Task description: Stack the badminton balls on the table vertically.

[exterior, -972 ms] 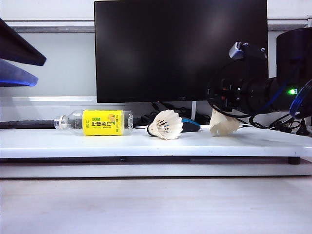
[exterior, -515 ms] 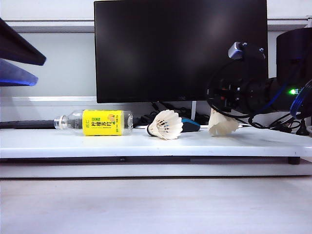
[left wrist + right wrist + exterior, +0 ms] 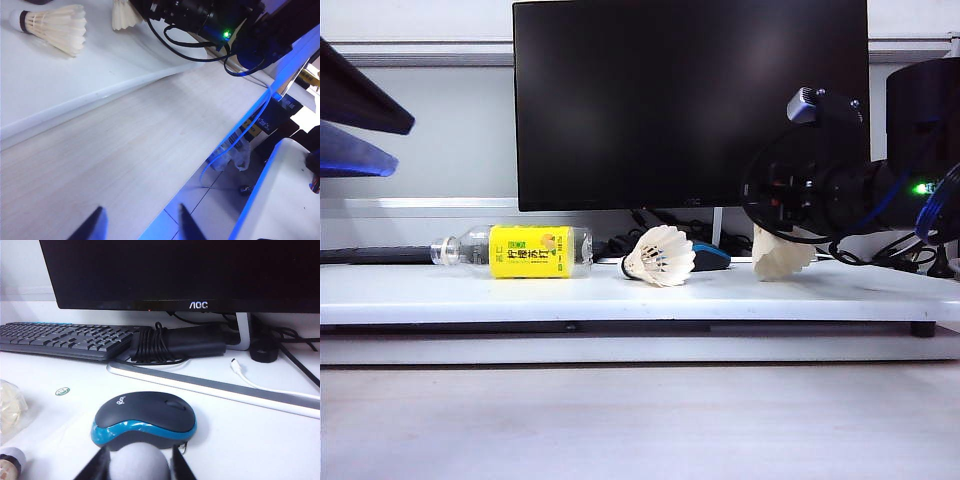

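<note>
One badminton ball (image 3: 660, 256) lies on its side on the white table (image 3: 520, 290), cork tip to the left; the left wrist view has it too (image 3: 55, 27). The other badminton ball (image 3: 782, 258) stands feathers down on the table at the right. Its rounded cork tip (image 3: 142, 464) sits between the fingers of my right gripper (image 3: 137, 466), which is shut on it from the side. My left gripper (image 3: 140, 227) is open and holds nothing. It hovers over the pale wood surface (image 3: 125, 150), off the table's edge and far from both balls.
A blue-and-black mouse (image 3: 145, 420) lies just behind the held ball. A yellow-labelled bottle (image 3: 525, 251) lies on the table's left. Behind are the monitor (image 3: 690, 100), a keyboard (image 3: 60, 337), a coiled cable bundle (image 3: 155, 345) and loose cables (image 3: 900, 255).
The ball in my right gripper is still tilted and has hardly moved. The lying ball and the left arm have not moved.
</note>
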You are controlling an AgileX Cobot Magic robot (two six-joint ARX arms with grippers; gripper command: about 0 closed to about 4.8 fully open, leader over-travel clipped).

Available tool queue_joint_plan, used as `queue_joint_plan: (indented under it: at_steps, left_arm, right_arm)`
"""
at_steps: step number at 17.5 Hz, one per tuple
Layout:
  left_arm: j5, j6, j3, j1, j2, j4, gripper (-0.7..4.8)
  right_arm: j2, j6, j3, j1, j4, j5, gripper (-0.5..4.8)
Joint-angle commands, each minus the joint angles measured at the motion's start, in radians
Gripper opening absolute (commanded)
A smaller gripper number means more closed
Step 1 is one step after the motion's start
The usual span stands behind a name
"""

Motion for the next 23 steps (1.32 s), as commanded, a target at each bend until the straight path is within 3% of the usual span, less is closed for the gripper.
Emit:
queue_joint_plan:
  at_steps: [1, 5, 8, 15, 23]
  left_arm:
    - [0.002, 0.004, 0.003, 0.0, 0.002, 0.006, 1.92]
    - [0.002, 0.004, 0.003, 0.001, 0.002, 0.006, 1.92]
    - [0.006, 0.004, 0.003, 0.0, 0.002, 0.006, 1.92]
    - [0.009, 0.001, 0.003, 0.0, 0.002, 0.0, 1.92]
    - [0.046, 0.002, 0.003, 0.0, 0.001, 0.008, 1.92]
  right_arm:
    - [-0.006, 0.0, 0.0, 0.001, 0.003, -0.002, 1.49]
    - [-0.008, 0.0, 0.0, 0.001, 0.029, 0.011, 1.38]
    - [-0.008, 0.002, -0.002, 0.005, 0.064, 0.092, 1.34]
    - [-0.002, -0.001, -0.006, 0.122, 0.11, 0.501, 1.35]
    - [0.059, -0.056, -0.006, 0.181, 0.114, 0.568, 1.34]
